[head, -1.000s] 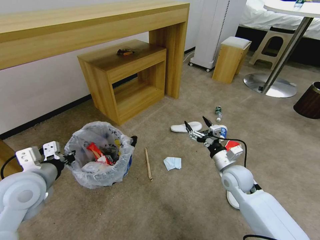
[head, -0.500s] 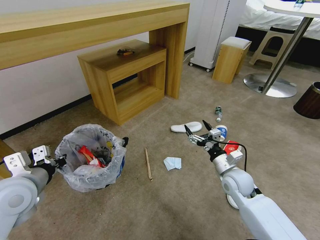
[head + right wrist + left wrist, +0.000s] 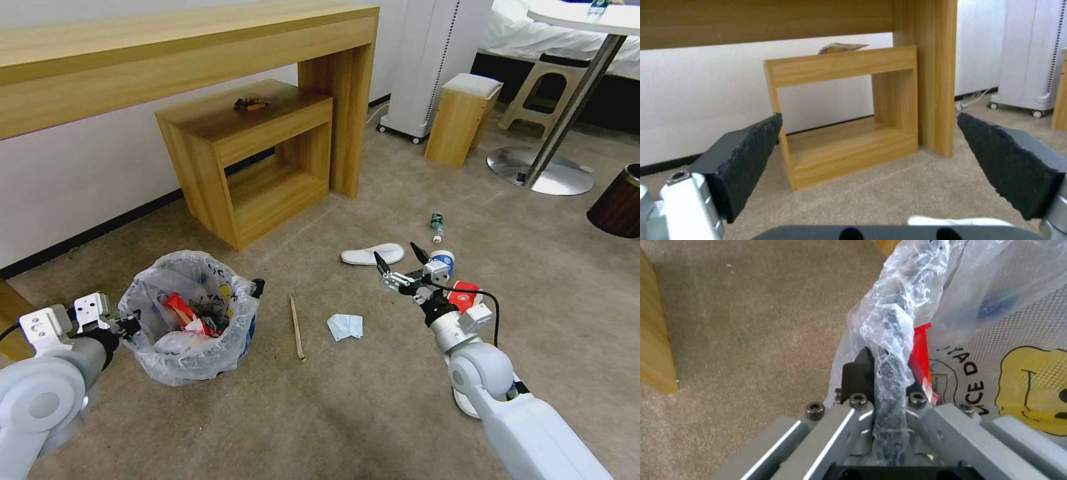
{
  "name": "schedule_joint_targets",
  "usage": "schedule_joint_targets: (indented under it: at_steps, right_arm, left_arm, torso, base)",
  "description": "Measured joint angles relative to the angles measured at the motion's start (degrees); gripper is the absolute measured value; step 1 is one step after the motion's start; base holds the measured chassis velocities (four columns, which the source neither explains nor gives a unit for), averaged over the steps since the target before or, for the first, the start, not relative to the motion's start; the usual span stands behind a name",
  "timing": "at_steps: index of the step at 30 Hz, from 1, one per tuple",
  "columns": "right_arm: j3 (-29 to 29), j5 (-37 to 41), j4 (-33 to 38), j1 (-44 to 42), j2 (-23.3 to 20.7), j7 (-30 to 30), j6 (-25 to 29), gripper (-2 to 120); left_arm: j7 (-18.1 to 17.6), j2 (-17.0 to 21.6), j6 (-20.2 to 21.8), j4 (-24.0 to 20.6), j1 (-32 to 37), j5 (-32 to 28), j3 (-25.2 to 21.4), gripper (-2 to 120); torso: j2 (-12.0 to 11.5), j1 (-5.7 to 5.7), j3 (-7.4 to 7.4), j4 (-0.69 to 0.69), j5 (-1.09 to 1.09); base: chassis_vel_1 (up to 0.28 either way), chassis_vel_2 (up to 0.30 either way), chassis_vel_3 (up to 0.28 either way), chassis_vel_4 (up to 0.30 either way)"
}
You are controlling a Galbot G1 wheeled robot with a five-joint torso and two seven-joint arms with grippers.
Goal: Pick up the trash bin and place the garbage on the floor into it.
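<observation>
Crinkled white plastic lines the small dark round trash bin (image 3: 190,320), its rim pinched in the left gripper (image 3: 130,325); red wrappers lie inside. Right gripper (image 3: 402,261), fingers spread, hovers above beige carpet (image 3: 373,413). Stick (image 3: 297,328), tissue (image 3: 345,326), slipper (image 3: 372,254) remain.

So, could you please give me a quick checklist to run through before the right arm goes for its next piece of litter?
1. Left gripper shut on the trash bin rim: ok, bag-covered rim sits between its fingers.
2. Bin upright: ok.
3. Right gripper open and empty: ok.
4. Litter left on the floor: not ok; stick, tissue, slipper, small bottle, blue cup.
5. Room left in bin: cannot tell.
</observation>
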Motion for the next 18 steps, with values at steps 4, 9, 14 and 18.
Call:
schedule_joint_targets:
  at_steps: [4,9,14,18]
  right_arm:
    - [-0.3,0.0,-0.3,0.2,0.2,-0.2,0.0,100]
    - [-0.6,0.0,-0.6,0.5,0.6,-0.3,0.0,100]
    - [-0.7,0.0,-0.7,0.5,0.8,-0.3,0.0,100]
    - [-0.7,0.0,-0.7,0.5,0.8,-0.3,0.0,100]
  left_arm:
    - [0.1,-0.1,0.0,0.0,0.0,0.0,0.2,0]
    - [0.2,0.1,0.0,0.1,-0.2,0.0,0.3,0]
    - [0.2,0.3,0.1,0.2,-0.5,0.0,0.6,0]
    - [0.2,0.3,0.1,0.2,-0.8,0.0,1.0,0]
  torso:
    - [0.0,0.00,0.00,0.00,0.00]
    - [0.0,0.00,0.01,0.01,0.00]
    - [0.0,0.00,0.01,0.00,0.00]
    - [0.0,0.00,0.00,0.00,0.00]
  base:
    - [0.000,0.000,0.000,0.000]
    - [0.000,0.000,0.000,0.000]
    - [0.000,0.000,0.000,0.000]
    - [0.000,0.000,0.000,0.000]
